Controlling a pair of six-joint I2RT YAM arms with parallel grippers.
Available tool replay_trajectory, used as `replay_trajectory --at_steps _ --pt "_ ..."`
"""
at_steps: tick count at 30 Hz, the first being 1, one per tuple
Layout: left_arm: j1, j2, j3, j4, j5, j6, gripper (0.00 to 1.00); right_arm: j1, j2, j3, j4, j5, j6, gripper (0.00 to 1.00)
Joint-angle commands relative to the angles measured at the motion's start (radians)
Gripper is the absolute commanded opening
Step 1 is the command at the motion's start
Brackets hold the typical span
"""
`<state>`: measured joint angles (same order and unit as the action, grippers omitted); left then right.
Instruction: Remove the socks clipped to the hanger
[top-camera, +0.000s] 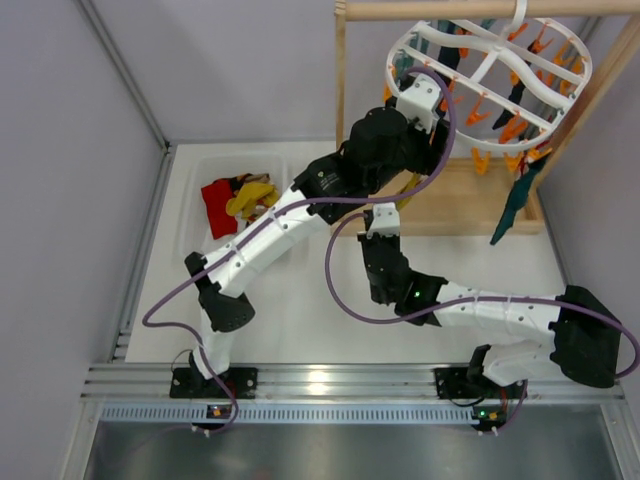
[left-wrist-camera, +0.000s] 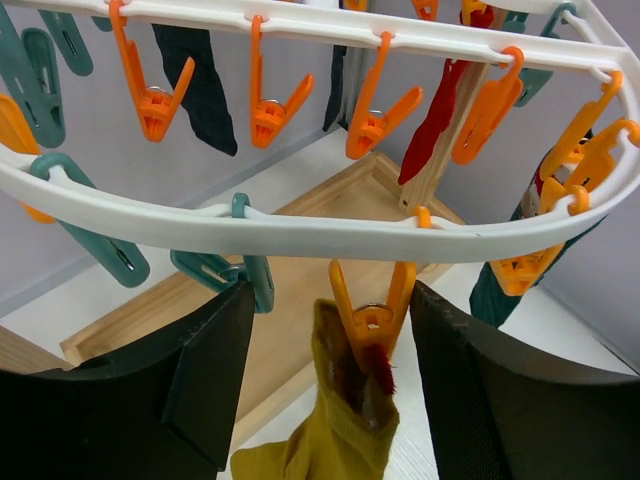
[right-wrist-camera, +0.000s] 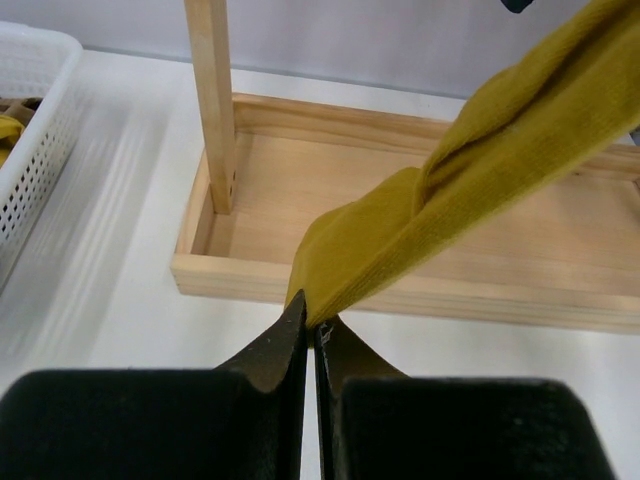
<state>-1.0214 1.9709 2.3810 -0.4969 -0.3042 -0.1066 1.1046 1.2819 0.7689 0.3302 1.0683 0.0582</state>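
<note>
The white oval hanger (top-camera: 490, 65) hangs from the wooden rod at top right, with orange and teal clips. In the left wrist view its rim (left-wrist-camera: 300, 235) crosses the frame. An orange clip (left-wrist-camera: 372, 318) under the rim pinches the cuff of a mustard sock (left-wrist-camera: 335, 425). My left gripper (left-wrist-camera: 330, 375) is open, one jaw on each side of that clip. My right gripper (right-wrist-camera: 312, 325) is shut on the lower end of the same mustard sock (right-wrist-camera: 480, 170), which runs taut up to the right. A navy sock (left-wrist-camera: 200, 85), a red sock (left-wrist-camera: 440, 110) and a teal sock (top-camera: 515, 205) hang clipped.
The wooden stand's tray base (top-camera: 470, 195) lies under the hanger, and its upright post (right-wrist-camera: 210, 100) rises from the tray (right-wrist-camera: 300, 270). A white basket (top-camera: 195, 215) at the back left holds red and yellow socks; its wall (right-wrist-camera: 30, 130) shows in the right wrist view.
</note>
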Motion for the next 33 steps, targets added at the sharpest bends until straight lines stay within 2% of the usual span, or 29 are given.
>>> replay_trajectory --at_steps 1,8,15,19,21,23,24,28,30,31,33 --pt "0.011 0.022 0.037 0.070 0.039 -0.015 0.66 0.024 -0.010 0.043 0.038 0.016 -0.024 0.00" --pt "0.011 0.040 0.041 0.099 0.086 -0.021 0.65 0.029 0.005 0.055 0.040 0.015 -0.035 0.00" --pt "0.012 0.049 0.043 0.121 0.059 0.001 0.53 0.037 0.027 0.052 0.041 0.012 -0.031 0.00" --pt "0.012 0.052 0.044 0.126 0.043 0.001 0.39 0.038 0.042 0.046 0.040 0.009 -0.017 0.00" --pt "0.012 0.052 0.044 0.126 0.042 0.001 0.26 0.043 0.042 0.038 0.038 0.005 -0.008 0.00" --pt "0.011 0.059 0.044 0.126 0.036 -0.001 0.24 0.044 0.040 0.033 0.033 0.005 0.008 0.00" --pt "0.012 0.059 0.043 0.124 0.028 0.001 0.20 0.044 0.033 0.024 0.024 0.002 0.014 0.00" --pt "0.012 0.048 0.020 0.126 0.014 0.004 0.18 0.046 0.002 -0.011 0.000 -0.039 0.067 0.00" --pt "0.014 0.029 -0.012 0.126 0.014 0.005 0.23 0.046 -0.028 -0.045 -0.022 -0.095 0.087 0.00" --pt "0.014 0.019 -0.025 0.126 0.013 0.007 0.34 0.046 -0.042 -0.060 -0.031 -0.114 0.097 0.00" --pt "0.014 -0.021 -0.077 0.124 0.002 0.002 0.46 0.046 -0.091 -0.101 -0.065 -0.172 0.127 0.00"
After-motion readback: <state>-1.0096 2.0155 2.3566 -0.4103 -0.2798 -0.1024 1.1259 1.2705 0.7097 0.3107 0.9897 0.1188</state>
